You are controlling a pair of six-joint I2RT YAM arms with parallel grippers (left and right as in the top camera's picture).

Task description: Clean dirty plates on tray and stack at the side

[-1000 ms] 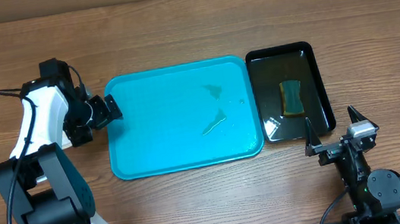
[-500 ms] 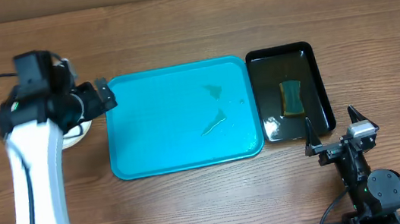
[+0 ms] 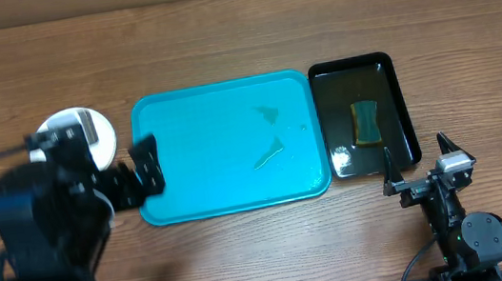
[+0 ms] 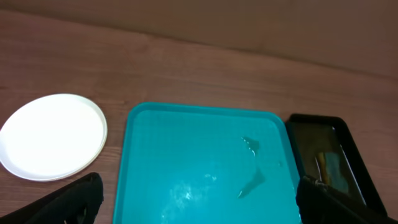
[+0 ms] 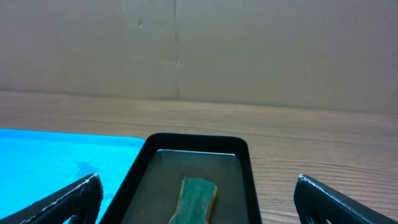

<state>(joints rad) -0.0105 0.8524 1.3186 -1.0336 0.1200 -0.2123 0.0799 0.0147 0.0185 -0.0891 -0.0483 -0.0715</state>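
Observation:
A white plate (image 3: 75,133) lies on the table just left of the turquoise tray (image 3: 197,166); it also shows in the left wrist view (image 4: 53,135). I cannot tell whether other plates lie under it. The tray (image 4: 186,149) holds no plate, only wet streaks. My left gripper (image 3: 138,178) is open and empty, above the tray's left edge; in its wrist view (image 4: 199,208) the jaws stand wide apart. My right gripper (image 3: 416,154) is open and empty, in front of the black tray (image 3: 398,103), facing the sponge (image 5: 196,199).
The narrow glossy black tray (image 5: 140,171) stands right of the turquoise tray and holds a green-and-yellow sponge (image 3: 365,122) in shallow water. A brown cardboard wall (image 5: 199,43) runs along the table's far edge.
My left arm has risen from the spot left of the tray, uncovering more of the white plate. The right arm has not moved.

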